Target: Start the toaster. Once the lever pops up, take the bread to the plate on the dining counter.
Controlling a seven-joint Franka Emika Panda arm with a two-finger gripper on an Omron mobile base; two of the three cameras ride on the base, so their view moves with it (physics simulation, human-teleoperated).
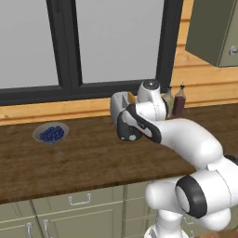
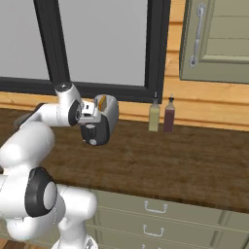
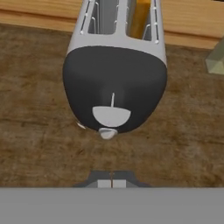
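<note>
Toaster [image 3: 114,70] stands on the wood worktop [image 3: 39,144] below the window, bread [image 3: 141,17] in its right slot. My pincer [image 3: 112,183], fingertips pressed together, clenched on nothing, faces its black end, lever [image 3: 111,115] low.

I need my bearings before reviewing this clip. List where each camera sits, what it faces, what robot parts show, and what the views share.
Left base view: behind the arm's left, looking forward and down at the worktop, bowl and window; arm rises from lower right.
Right base view: behind its right, facing the toaster, two bottles and drawers; arm rises from lower left.
Hand view: on the hand, facing the toaster's black end, lever and bread; gripper tips closed at the bottom.
Shared: toaster, bread, worktop.
</note>
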